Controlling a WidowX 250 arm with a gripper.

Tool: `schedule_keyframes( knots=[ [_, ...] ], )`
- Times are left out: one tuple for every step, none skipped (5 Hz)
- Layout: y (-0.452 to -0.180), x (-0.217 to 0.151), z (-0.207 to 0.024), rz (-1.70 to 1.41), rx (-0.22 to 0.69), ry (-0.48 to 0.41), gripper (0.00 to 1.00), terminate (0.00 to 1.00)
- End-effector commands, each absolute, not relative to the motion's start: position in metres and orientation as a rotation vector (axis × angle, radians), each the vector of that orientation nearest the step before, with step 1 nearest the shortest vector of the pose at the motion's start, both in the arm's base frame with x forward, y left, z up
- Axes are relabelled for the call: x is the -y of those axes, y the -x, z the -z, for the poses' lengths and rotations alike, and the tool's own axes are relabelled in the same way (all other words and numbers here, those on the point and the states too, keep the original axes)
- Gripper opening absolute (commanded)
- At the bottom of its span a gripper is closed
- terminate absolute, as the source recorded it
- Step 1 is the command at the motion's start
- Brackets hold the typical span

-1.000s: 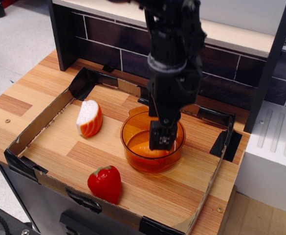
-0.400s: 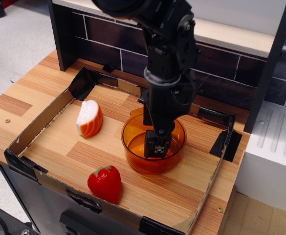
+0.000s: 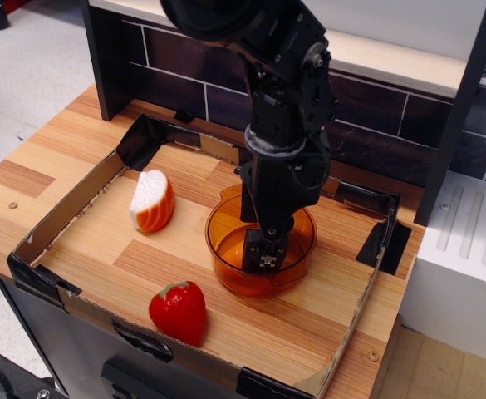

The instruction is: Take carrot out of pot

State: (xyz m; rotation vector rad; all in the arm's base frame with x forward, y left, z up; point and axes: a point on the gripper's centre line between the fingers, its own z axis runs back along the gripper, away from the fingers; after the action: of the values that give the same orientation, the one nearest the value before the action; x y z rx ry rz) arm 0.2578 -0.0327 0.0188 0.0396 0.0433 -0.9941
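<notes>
The amber-orange translucent pot [image 3: 224,274] stands in the middle of the cardboard tray. My black gripper [image 3: 266,254] reaches down from above, with its fingertips inside the pot near the bottom. The arm and the fingers cover the middle of the pot. The carrot does not show as a separate shape. It is hidden by the gripper or lost against the orange pot. I cannot see how the jaws stand or whether they hold anything.
An orange-and-white sushi piece [image 3: 153,202] lies left of the pot. A red strawberry [image 3: 178,311] lies at the front left. Low cardboard walls [image 3: 60,218] with black tape ring the wooden board. A dark brick wall is behind and a white unit [image 3: 467,241] to the right.
The gripper has shifted slightly left and gone deeper into the pot. The orange carrot shape seen on the pot's bottom a second ago is now covered.
</notes>
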Motion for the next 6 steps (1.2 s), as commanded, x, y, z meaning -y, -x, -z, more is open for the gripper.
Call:
schedule_keyframes(
  knots=[
    [-0.255, 0.035, -0.02, 0.977, -0.035, -0.063, 1.0, 0.0],
    [-0.256, 0.036, -0.02, 0.967, -0.033, -0.059, 1.0, 0.0],
    [-0.259, 0.039, -0.025, 0.92, -0.021, -0.046, 0.0, 0.0],
    [-0.262, 0.038, -0.037, 0.908, 0.01, -0.052, 0.0, 0.0],
    [-0.264, 0.035, -0.057, 0.881, 0.067, -0.075, 0.0, 0.0],
    [-0.256, 0.03, -0.099, 0.847, 0.204, -0.106, 0.0, 0.0]
  ],
)
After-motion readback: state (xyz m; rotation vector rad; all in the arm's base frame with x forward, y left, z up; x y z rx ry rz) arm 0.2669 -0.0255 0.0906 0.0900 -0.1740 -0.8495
